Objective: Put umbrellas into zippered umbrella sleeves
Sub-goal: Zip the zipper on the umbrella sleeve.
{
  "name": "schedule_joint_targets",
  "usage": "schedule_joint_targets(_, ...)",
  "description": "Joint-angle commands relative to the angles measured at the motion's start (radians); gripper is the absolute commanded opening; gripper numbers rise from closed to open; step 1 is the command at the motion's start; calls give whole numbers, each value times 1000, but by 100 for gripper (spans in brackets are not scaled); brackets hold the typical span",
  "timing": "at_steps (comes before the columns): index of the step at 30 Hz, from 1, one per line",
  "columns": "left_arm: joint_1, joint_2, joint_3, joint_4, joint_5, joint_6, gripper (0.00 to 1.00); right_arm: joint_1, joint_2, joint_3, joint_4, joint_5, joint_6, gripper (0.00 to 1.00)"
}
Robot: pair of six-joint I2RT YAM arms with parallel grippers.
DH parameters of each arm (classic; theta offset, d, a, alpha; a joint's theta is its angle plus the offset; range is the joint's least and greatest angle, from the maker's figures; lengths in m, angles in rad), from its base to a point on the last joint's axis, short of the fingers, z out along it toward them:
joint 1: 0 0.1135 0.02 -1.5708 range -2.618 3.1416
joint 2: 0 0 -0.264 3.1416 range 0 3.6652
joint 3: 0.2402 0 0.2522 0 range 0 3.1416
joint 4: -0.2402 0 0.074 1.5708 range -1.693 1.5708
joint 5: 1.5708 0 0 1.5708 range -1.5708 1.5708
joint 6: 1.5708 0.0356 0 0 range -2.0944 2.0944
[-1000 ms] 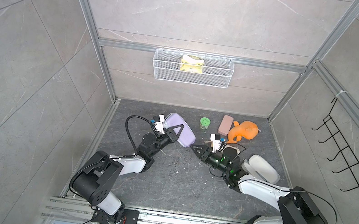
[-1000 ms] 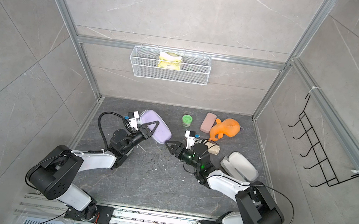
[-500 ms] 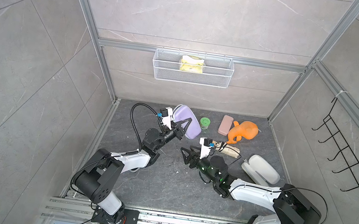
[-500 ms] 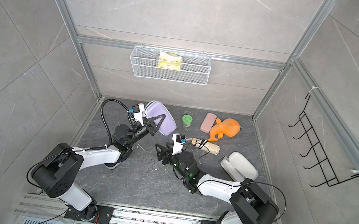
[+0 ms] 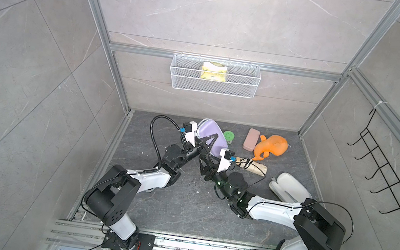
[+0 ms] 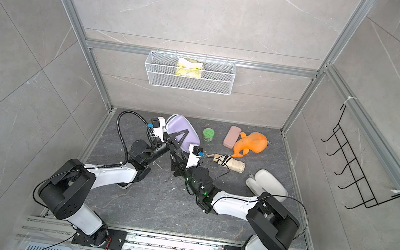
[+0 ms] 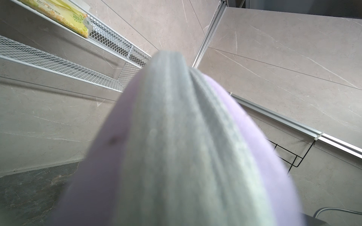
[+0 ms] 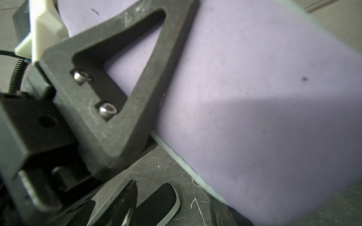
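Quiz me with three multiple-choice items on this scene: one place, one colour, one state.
1. The beige umbrella lies:
A) hanging on a wall
B) on the floor near the orange plush toy
C) held in the air

2. The small round tub is:
A) red
B) blue
C) green

3. The left hand is:
A) shut on the lilac sleeve
B) open and empty
C) shut on the beige umbrella

Key:
B, it rests on the dark floor by the toy.
C, its top is green.
A, its fingers clamp the lilac shell.
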Motion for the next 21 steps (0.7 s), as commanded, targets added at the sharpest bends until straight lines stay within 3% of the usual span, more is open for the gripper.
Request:
schedule_joint_targets(1, -7, -18, 42, 132, -24, 38, 10, 5, 13, 9, 39, 62, 41, 54)
schedule_joint_targets(9, -7, -24, 33, 132, -37, 47, 10, 5, 6, -60, 19, 128, 60, 53)
schedule_joint_targets(15, -20, -36, 15, 132, -48, 46, 10, 5, 41, -1, 19, 152, 55, 57)
schedule_joint_targets(21, -29, -54, -7, 132, -61, 52, 10, 5, 65, 44, 41, 121, 73, 41)
